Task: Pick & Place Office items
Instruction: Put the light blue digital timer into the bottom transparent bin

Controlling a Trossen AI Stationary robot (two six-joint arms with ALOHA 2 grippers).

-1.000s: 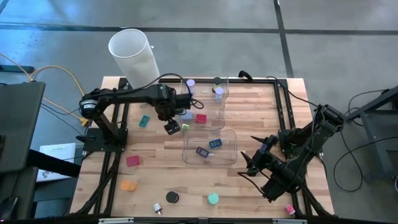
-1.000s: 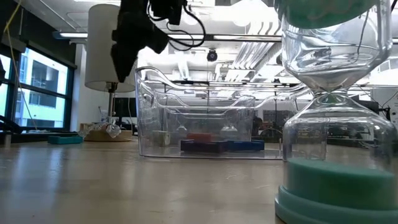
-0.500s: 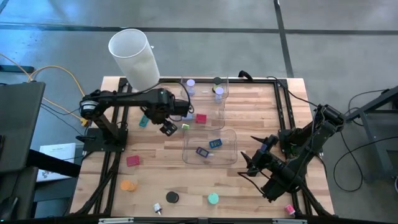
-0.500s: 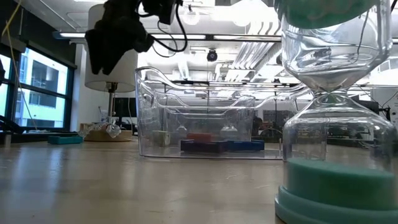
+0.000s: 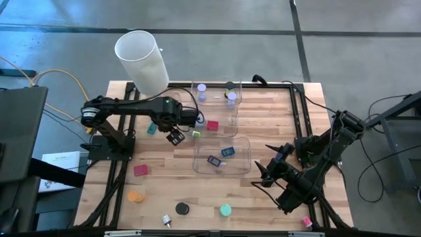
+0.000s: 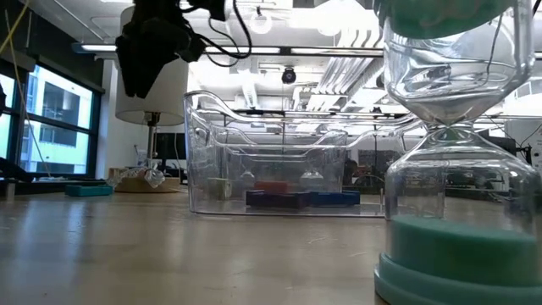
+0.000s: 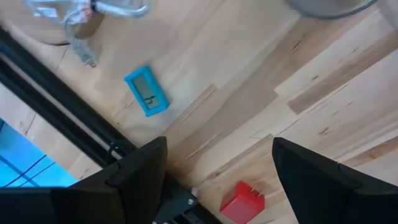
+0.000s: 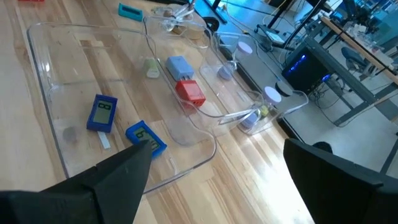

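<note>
- Office items are lying partly sorted: two blue blocks with small screens (image 5: 227, 152) are sitting inside the near clear bin (image 5: 245, 141), while others are binned behind it and the rest are lying loose on the table (image 5: 263, 112).
- Outside that bin, a red block (image 5: 212, 125) and a small green piece (image 5: 196, 133) are lying just beside its far edge; a teal block (image 5: 152, 128) is lying farther off on its left-arm side.
- Near the table's front edge, well apart from the bin, a pink-red block (image 5: 140, 170), an orange disc (image 5: 135, 196), a black disc (image 5: 182, 209) and a teal disc (image 5: 225, 210) are waiting.
- Judging from this, the task is looking partway along: about half the pieces are binned, the others are left.
- Lavender-capped pieces (image 5: 231, 97) are standing in a second clear bin (image 5: 237, 89) behind the near one.
- The left tool (image 5: 175, 136) is hovering above bare wood beside the near bin, fingers apart and holding nothing; the teal block is nearest to it.
- The right tool (image 5: 268, 172) is waiting on the bin's other side, fingers spread, empty.
- The bins are glossy, see-through plastic with rounded corners; the blocks are small hard rectangles, the discs are the round ends of tall hourglasses; the table is pale planked wood.
- A tall white cylinder (image 5: 141, 59) is standing at the far corner.
</note>
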